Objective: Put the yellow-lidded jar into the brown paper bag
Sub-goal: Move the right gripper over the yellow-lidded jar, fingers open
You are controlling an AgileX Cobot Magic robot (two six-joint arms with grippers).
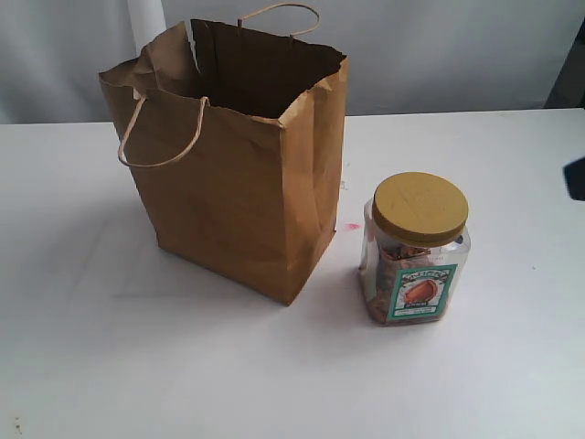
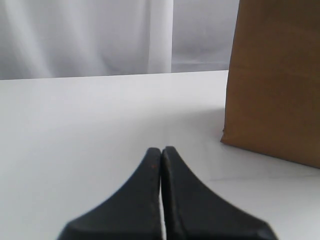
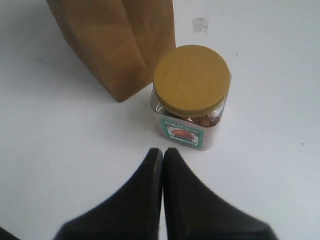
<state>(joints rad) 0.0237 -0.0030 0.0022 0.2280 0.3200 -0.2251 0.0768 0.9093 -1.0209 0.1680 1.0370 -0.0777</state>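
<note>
In the exterior view, we see a brown paper bag standing upright and open at the top on a white table. One twisted cord handle droops over the bag's near face, and the other handle arches above its far edge. The yellow-lidded jar stands upright on the table just to the right of the bag, close to its corner but not touching it. Its round mustard lid is on. A teal-and-white label with an orange picture faces us, and brown contents show through the clear walls. The jar rises to about half the bag's height. A small pink mark sits on the table between bag and jar.

In the left wrist view, we see the left gripper above bare table. Its two black fingers are pressed together and hold nothing. The lower part of the bag stands ahead and to one side of it, well apart, with a pale curtain behind.

In the right wrist view, we see the right gripper with its black fingers likewise pressed together and empty. The jar stands just ahead of the fingertips, untouched, its label turned toward them. The bag's corner lies just to the left of the jar.
</note>
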